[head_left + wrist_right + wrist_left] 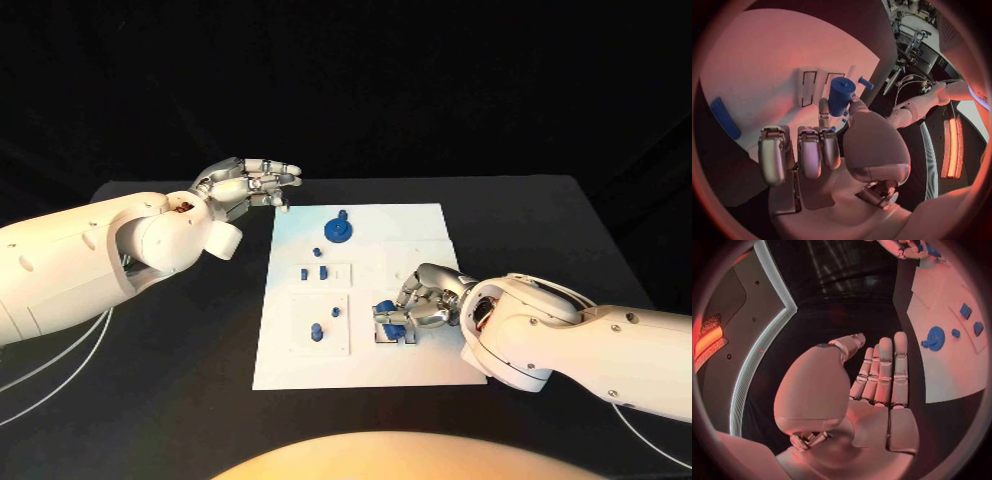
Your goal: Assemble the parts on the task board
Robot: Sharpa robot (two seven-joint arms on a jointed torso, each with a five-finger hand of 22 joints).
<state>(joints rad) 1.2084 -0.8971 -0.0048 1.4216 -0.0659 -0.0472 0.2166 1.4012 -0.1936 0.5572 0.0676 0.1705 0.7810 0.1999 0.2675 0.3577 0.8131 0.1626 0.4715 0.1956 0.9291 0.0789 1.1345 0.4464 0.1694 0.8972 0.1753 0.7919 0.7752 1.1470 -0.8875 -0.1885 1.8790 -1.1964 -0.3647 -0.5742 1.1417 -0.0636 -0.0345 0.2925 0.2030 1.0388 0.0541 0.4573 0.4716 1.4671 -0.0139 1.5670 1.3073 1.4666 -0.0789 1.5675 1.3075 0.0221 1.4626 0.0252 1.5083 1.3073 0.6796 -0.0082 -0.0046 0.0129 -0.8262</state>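
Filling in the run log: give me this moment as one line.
left hand: holds nothing, at board's far corner | right hand: grips blue cylinder part over task board | assembly unfinished

White task board (378, 350) on black table (173, 400)

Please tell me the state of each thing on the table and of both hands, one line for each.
task board: lies flat on the black table.
round blue part: sits on the board's far end, untouched.
blue cylinder: upright, pinched by the right hand.
left hand: off the board's far left corner, fingers straight, holds nothing.
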